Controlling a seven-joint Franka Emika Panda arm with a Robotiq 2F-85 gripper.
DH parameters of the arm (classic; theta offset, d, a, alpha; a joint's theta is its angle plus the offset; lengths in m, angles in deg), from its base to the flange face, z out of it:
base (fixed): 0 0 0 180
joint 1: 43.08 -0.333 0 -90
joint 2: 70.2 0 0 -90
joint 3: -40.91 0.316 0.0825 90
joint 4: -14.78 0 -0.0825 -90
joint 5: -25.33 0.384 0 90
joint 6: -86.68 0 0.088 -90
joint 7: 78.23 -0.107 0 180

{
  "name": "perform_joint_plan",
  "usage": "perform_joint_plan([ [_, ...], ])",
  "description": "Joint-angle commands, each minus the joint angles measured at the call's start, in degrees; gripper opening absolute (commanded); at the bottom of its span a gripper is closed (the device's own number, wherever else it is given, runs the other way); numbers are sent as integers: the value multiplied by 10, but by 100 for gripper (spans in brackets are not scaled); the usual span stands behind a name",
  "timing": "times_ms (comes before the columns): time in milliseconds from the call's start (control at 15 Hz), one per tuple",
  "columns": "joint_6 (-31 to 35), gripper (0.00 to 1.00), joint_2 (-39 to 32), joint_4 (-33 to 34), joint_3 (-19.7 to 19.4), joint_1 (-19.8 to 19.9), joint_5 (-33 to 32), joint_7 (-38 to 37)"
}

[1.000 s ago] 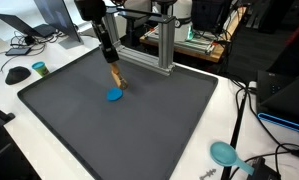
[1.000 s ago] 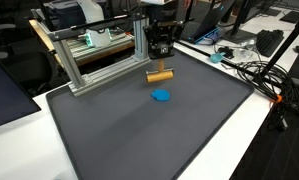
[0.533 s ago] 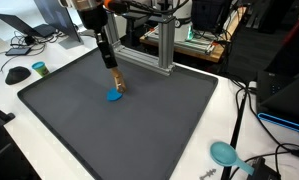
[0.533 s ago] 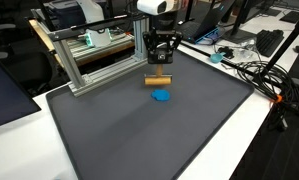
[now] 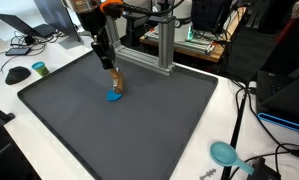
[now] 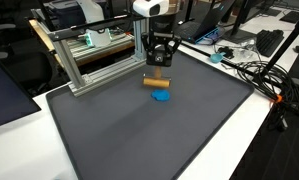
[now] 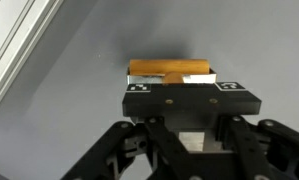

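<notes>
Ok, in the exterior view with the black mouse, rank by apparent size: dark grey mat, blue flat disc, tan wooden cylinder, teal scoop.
Dark grey mat.
Teal scoop, helped by nearness to the camera.
Blue flat disc and tan wooden cylinder look alike; not ranked.

Wooden cylinder [image 6: 158, 82]: I am counting one.
Blue disc [image 6: 163, 97]: I am counting one.
Dark mat [image 5: 139, 130]: I am counting one.
Teal scoop [image 5: 224, 152]: I am counting one.
Aluminium frame [image 5: 165, 45]: I am counting one.

Robot claw [image 5: 114, 74] clamped on wooden cylinder [image 5: 116, 82], blue disc [image 5: 114, 96] beneath, dark mat [image 5: 154, 125]
</notes>
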Motion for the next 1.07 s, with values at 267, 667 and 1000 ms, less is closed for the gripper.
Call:
perform_joint_plan([
  [267,-17,22,-5,29,-13,-17,-8,-194],
  [667,-26,22,-41,72,-10,-28,-28,-308],
  [1000,-11,22,-77,85,-16,-31,-39,-354],
])
